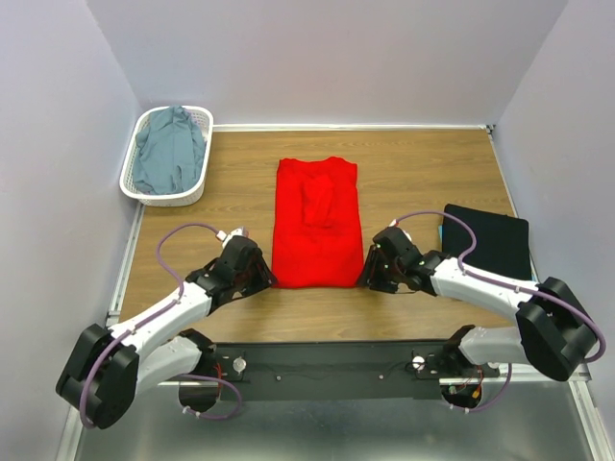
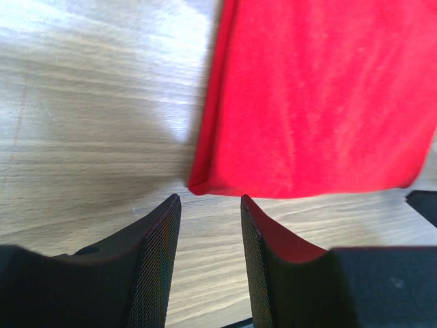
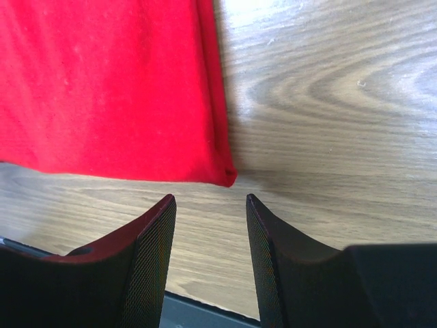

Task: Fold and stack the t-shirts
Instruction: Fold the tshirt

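My left claw [image 2: 209, 201] and right claw [image 3: 210, 199] open, empty; red t-shirt [image 1: 317, 226] looks limp and light, so pinch its near corners.

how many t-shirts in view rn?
3: red t-shirt folded at centre, black t-shirt folded on the right, grey-blue t-shirt heaped in the white basket at far left. Others may be hidden beneath it.

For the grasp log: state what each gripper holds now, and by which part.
Nothing is held. The left gripper and right gripper stand open and empty, each just short of a near corner of the red t-shirt.
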Robot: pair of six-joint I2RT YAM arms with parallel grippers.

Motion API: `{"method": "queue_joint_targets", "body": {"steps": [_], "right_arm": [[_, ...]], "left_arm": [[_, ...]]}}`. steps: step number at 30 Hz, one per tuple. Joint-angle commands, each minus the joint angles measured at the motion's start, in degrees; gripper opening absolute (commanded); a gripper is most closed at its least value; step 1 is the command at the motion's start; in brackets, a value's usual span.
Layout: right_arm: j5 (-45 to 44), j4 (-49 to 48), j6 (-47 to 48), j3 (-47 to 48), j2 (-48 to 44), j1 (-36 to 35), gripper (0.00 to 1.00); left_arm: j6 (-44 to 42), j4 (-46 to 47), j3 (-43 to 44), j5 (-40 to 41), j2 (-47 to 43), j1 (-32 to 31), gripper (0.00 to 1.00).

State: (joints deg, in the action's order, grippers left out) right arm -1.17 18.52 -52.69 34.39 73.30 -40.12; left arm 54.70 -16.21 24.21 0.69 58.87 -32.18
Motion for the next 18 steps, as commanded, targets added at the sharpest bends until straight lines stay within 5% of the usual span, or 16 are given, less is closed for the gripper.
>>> {"method": "queue_joint_targets", "body": {"steps": [1, 18], "right_arm": [[-2.96, -1.73, -1.37, -0.20, 0.79, 0.22, 0.53], [-3.05, -5.43, -1.02, -0.64, 4.40, 1.89, 0.52]], "left_arm": [[0.15, 0.39, 0.75, 1.07, -1.83, 0.54, 0.48], [-2.23, 3.99, 2.69, 0.10, 7.84, 2.04, 0.45]]}}
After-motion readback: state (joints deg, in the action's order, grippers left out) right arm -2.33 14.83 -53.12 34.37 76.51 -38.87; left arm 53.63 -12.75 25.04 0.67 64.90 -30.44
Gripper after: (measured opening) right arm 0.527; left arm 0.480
